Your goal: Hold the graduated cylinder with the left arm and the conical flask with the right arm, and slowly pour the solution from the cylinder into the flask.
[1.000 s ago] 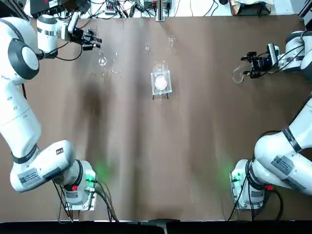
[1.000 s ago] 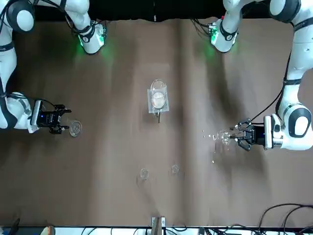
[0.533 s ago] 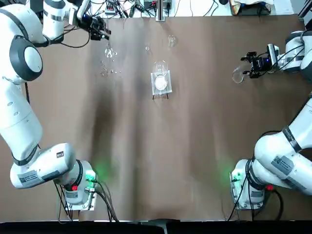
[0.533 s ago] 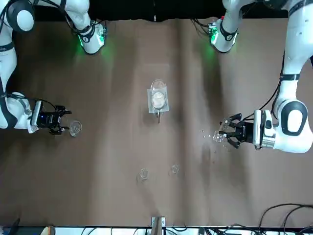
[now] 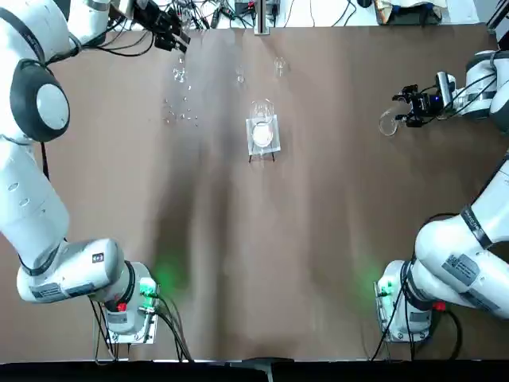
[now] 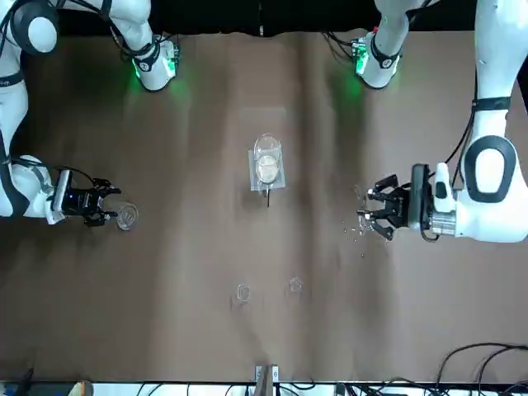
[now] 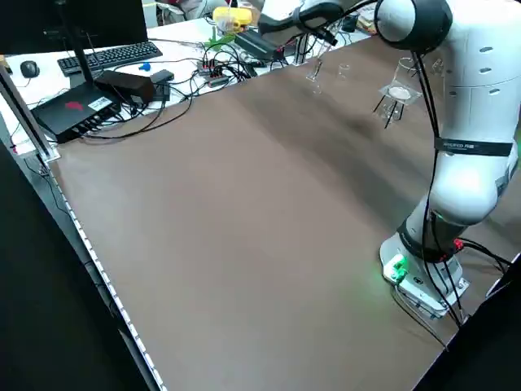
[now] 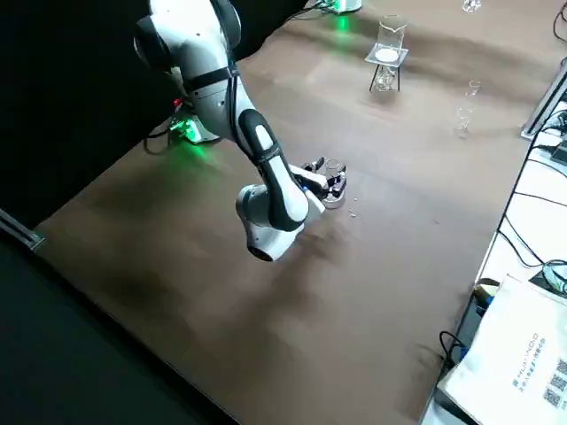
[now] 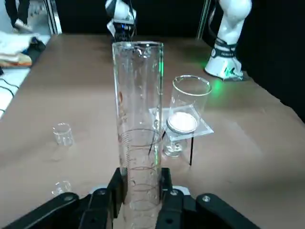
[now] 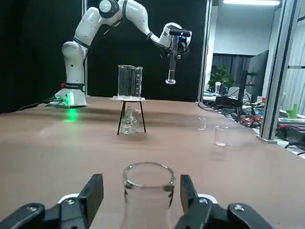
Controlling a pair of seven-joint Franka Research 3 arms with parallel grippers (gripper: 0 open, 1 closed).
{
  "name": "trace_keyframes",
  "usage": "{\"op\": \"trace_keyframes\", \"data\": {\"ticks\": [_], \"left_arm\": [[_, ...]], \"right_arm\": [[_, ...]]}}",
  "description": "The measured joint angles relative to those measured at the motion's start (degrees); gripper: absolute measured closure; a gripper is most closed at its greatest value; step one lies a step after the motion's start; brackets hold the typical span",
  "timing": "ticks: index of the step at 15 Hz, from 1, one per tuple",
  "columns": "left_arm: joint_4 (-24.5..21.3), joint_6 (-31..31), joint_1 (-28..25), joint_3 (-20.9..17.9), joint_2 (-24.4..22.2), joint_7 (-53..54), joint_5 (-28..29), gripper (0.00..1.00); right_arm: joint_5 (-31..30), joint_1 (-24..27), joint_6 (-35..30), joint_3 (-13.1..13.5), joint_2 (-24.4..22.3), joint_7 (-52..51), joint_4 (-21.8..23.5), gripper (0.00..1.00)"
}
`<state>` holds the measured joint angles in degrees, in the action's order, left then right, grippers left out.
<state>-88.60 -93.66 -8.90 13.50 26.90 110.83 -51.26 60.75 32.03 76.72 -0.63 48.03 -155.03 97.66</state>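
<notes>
The tabletop (image 5: 302,239) is flanked by two white arms. In the top view the left arm (image 5: 36,103) is stretched to the 11 o'clock corner, and the right arm (image 5: 469,239) is bent round to about 2 o'clock.

The graduated cylinder (image 9: 138,129) is held off the tabletop by the left gripper (image 9: 139,193), upright in the right wrist view (image 10: 171,64). It is judged light but brittle: thin clear glass, smooth and likely slippery against the pads, tall enough to lever in the grip when tilted. In the left wrist view the jaws are seen pinching it in its upper part, well above the foot, the tube running up between the two fingers (image 9: 116,188) with graduation lines showing above them. A high hold leaves the lip free for pouring, though more of the length swings; a gentle tilt is judged wise. Whether liquid is inside cannot be told.

The conical flask (image 10: 148,191) stands on the tabletop at about 2 o'clock in the top view (image 5: 387,123). It is likewise judged fragile and smooth, best taken at the neck under the rim. It sits centred between the spread jaws of the right gripper (image 10: 138,193), with a gap showing on each side, so it is not yet gripped.

A beaker on a small stand (image 5: 262,131) stands near centre, well apart from both.
</notes>
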Motion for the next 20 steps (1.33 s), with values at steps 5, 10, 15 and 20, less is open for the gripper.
{"op": "trace_keyframes", "data": {"ticks": [5, 10, 15, 20], "left_arm": [[-0.1, -4.6, 6.8, 0.1, -2.6, -8.5, 5.9, 0.66], [-0.1, -7.3, 13.5, 0.1, -4.7, -15.5, 12.8, 0.66], [-0.1, -9.6, 18.3, 0.1, -6.3, -21.5, 19.7, 0.66], [-0.1, -10.7, 23.1, 0.1, -6.9, -26.6, 26.4, 0.66]], "right_arm": [[0.0, 0.0, 0.8, 0.1, 0.0, -0.1, 0.0, 0.3], [0.0, 0.1, 1.0, 0.5, 0.0, -0.1, 0.0, 0.35], [-0.1, 0.1, 1.0, 0.6, 0.0, 0.0, -0.2, 0.6], [-0.6, 0.1, 1.8, 0.6, -0.3, 0.0, -1.0, 0.61]]}}
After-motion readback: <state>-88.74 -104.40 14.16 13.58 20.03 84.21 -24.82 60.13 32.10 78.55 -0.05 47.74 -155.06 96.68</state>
